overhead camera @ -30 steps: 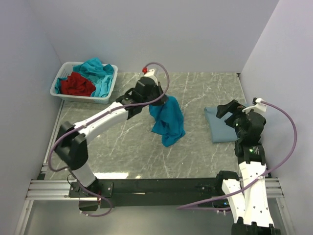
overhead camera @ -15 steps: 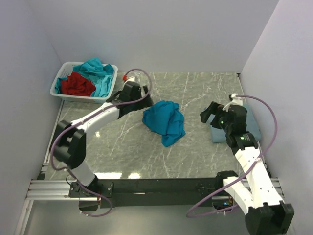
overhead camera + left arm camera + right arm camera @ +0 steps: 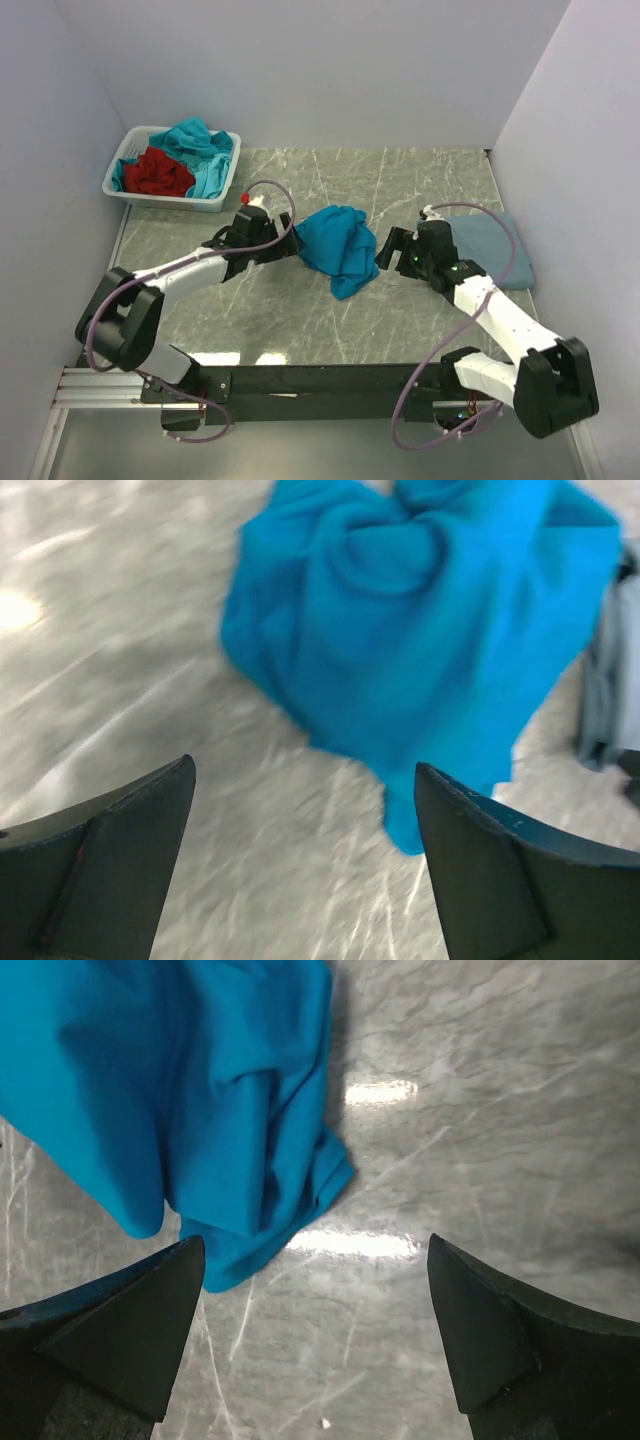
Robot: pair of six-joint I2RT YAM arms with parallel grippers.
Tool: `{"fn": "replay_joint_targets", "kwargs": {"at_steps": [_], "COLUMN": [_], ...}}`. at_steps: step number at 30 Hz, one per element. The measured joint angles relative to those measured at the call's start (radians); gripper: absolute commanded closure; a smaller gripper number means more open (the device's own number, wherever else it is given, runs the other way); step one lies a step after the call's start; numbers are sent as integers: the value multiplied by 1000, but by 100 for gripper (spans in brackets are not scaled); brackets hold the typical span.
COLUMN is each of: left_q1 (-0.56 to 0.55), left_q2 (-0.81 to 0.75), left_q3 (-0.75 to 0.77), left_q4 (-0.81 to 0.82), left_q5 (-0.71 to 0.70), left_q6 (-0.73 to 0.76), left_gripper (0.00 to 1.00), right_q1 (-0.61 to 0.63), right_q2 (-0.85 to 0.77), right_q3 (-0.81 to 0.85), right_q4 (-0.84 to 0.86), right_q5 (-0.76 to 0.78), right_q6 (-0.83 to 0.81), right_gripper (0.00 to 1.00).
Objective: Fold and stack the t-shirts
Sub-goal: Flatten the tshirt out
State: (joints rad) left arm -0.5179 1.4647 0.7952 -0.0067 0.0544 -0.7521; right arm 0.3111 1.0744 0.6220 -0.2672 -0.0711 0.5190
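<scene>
Teal-blue, the crumpled t-shirt (image 3: 340,248) lies mid-frame on the bench (image 3: 300,310) between left tool (image 3: 287,242) and right tool (image 3: 386,250), both spread and empty, likely to take its edges.

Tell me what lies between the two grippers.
The crumpled teal-blue t-shirt lies on the table between the open left gripper and the open right gripper, as the top external view shows.

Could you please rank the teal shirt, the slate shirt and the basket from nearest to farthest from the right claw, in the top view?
1. Teal shirt, just left of the right claw.
2. Slate shirt, on the claw's right.
3. Basket, far-left corner.
</scene>
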Motion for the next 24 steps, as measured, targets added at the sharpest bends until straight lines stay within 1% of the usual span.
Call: {"fn": "replay_joint_targets", "kwargs": {"at_steps": [1,2,3,5,6,8,9,11,12,14,15,16,17,18,20,21,24], "left_q1": [3,5,8,13,15,18,18,18,18,18,18,18,18,18,18,18,19], "left_q2": [22,53,85,157,199,264,288,330,343,360,365,368,368,368,368,368,364], "left_q3": [3,13,23,50,69,100,114,143,155,177,186,192,197,202,206,206,206], "left_q4": [35,70,92,132,150,168,173,181,183,186,187,189,190,190,193,195,194], "left_q5": [21,45,67,110,134,166,179,205,214,230,237,239,241,244,245,245,240], "left_q6": [3,4,6,6,6,3,3,2,2,1,1,3,0,2,7,7,7], "left_gripper": [13,16,21,25,31,37,42,48,57,67,84,95,99,99,99,99,99], "right_q1": [8,18,23,32,37,45,51,65,74,88,94,100,105,109,118,123,133], "right_q2": [18,44,63,102,119,165,190,240,269,328,357,383,406,428,465,481,499], "right_q3": [0,0,0,0,0,2,7,20,30,53,66,77,87,98,112,121,138], "right_q4": [13,30,44,82,98,132,141,162,171,188,196,205,210,218,231,233,232], "right_q5": [2,5,6,3,1,-4,-7,-13,-16,-25,-29,-34,-39,-43,-49,-51,-47], "right_q6": [11,23,34,52,61,76,82,93,97,106,111,113,116,118,122,126,129], "right_gripper": [3,4,6,8,14,16,20,23,28,34,37,40,45,59,75,89,100]}}
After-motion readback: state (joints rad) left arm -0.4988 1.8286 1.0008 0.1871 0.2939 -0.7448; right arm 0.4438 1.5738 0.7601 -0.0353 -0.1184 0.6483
